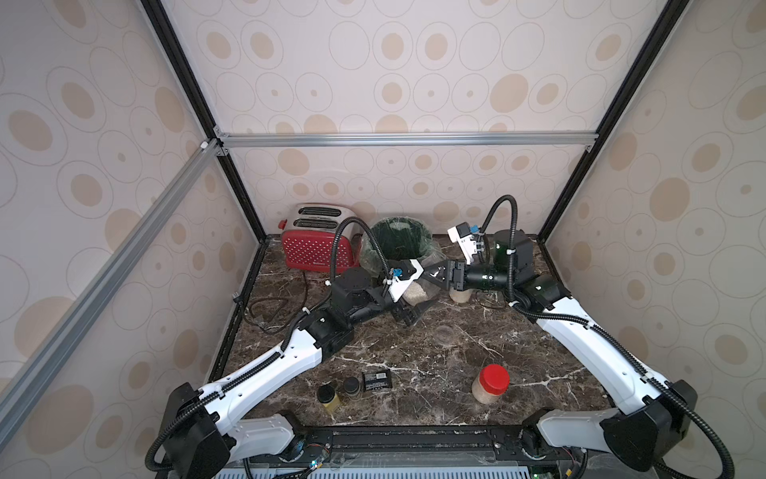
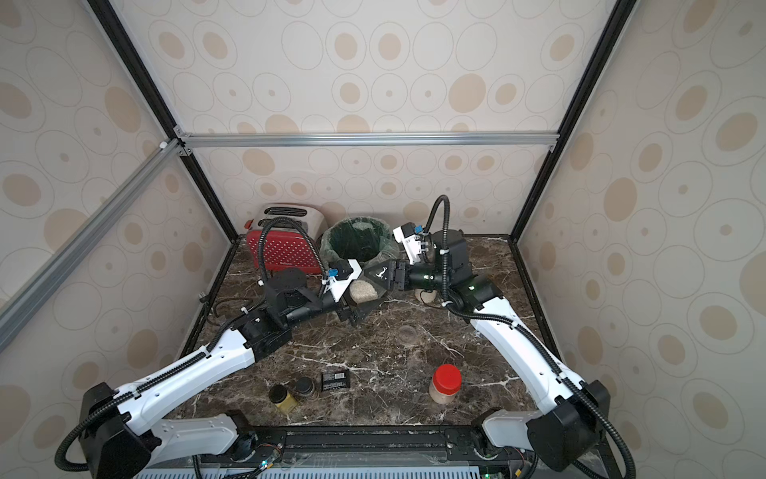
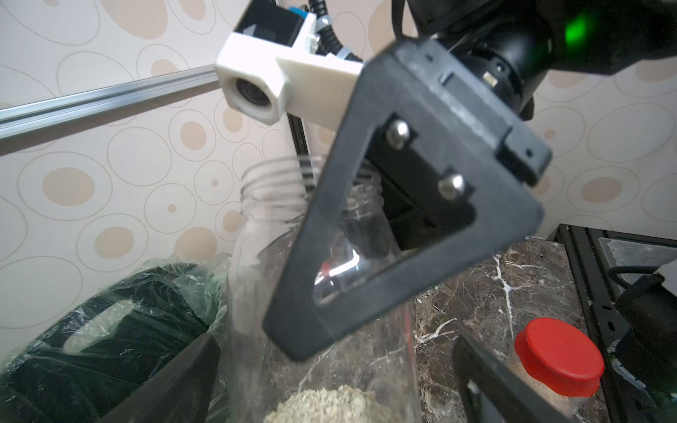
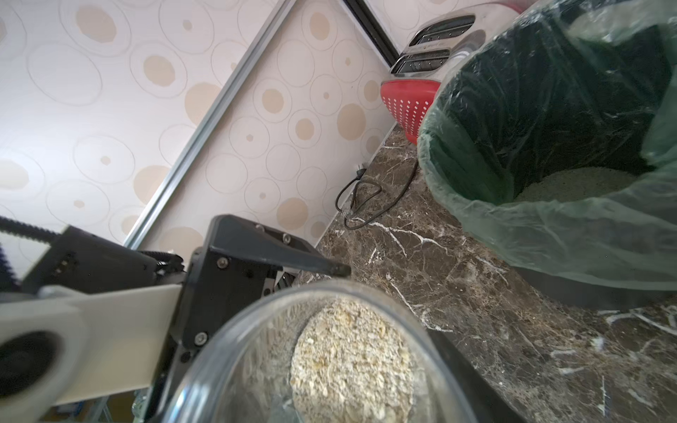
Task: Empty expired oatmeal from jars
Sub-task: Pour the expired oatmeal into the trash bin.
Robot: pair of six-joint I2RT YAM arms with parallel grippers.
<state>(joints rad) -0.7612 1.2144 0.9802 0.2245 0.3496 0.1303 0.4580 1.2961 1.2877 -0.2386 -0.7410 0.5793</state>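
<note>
Beside bin (image 4: 531, 227), oatmeal jar (image 3: 263, 227) between fingers of released left hand (image 3: 337, 381); right hand (image 4: 311, 366) grasps it.

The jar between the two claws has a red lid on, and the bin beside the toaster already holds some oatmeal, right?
Not quite. That jar has no lid: the right wrist view looks straight into its open mouth at the oatmeal inside. The bin beside the toaster does already hold some oatmeal.

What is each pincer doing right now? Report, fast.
Left pincer: open, either side of the lidless jar.
Right pincer: closed on the lidless jar.
</note>
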